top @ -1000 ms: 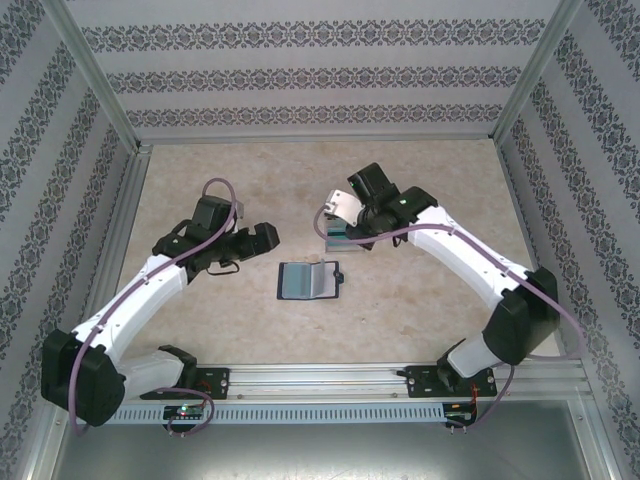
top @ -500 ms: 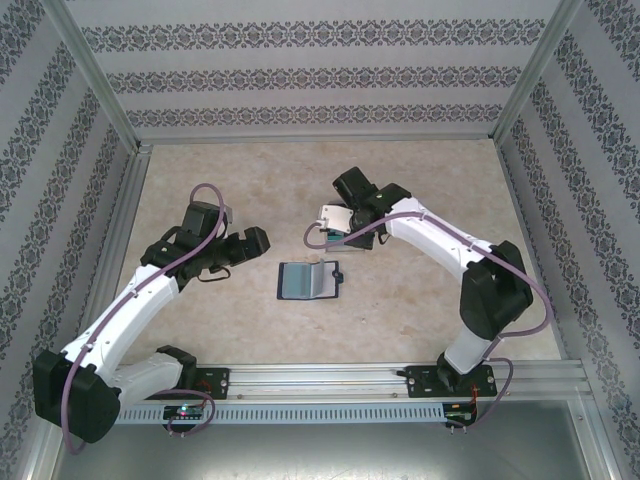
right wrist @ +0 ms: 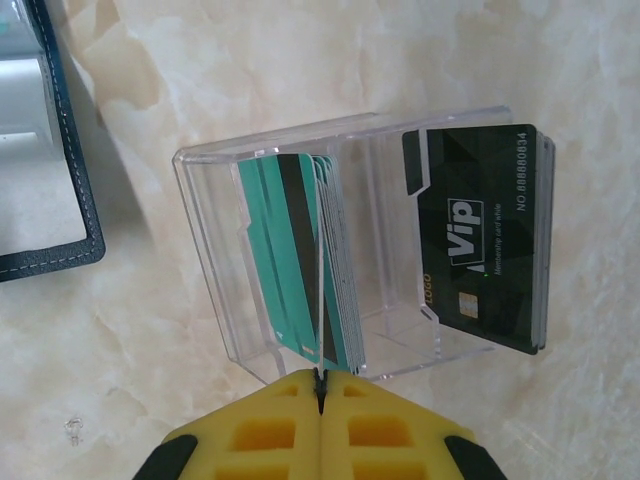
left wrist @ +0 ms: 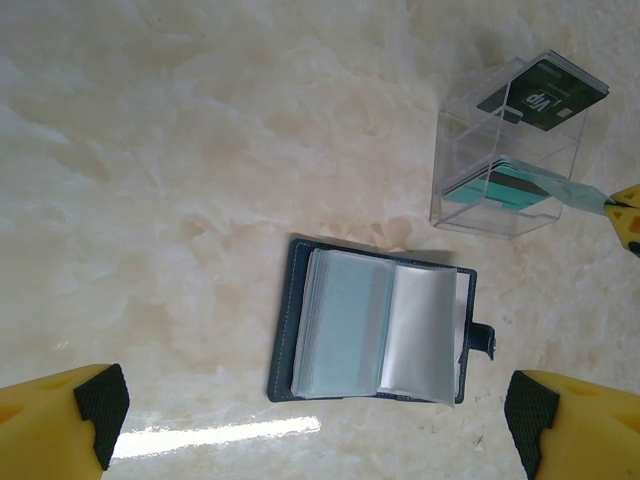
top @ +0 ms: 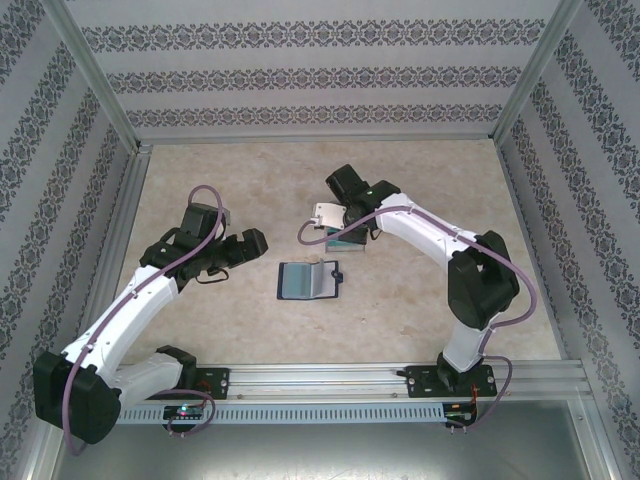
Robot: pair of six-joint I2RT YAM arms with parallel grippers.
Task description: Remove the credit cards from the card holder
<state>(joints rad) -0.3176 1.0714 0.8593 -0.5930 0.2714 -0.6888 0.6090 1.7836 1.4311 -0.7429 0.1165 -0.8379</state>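
Found the card holder (top: 309, 281) lying open and flat near the middle of the worktop (top: 420, 310), somewhat closer to its near edge, with clear sleeves (left wrist: 370, 335) facing up and the black clasp tab (left wrist: 484, 340) at its right side. Observed the left gripper (left wrist: 315, 415) hanging above it, released, jaws wide, touching nothing. Noted a clear box (right wrist: 215, 250) standing just beyond the holder toward the far edge, apart from it. Recorded a stack of teal cards (right wrist: 285, 250) upright in one compartment and a black VIP card (right wrist: 480, 230) in the other. Found the right gripper (right wrist: 320, 385) clenched on the edge of a thin card (left wrist: 572, 189) standing beside the teal stack, inside the box. Cannot tell that card's face, seen edge-on.
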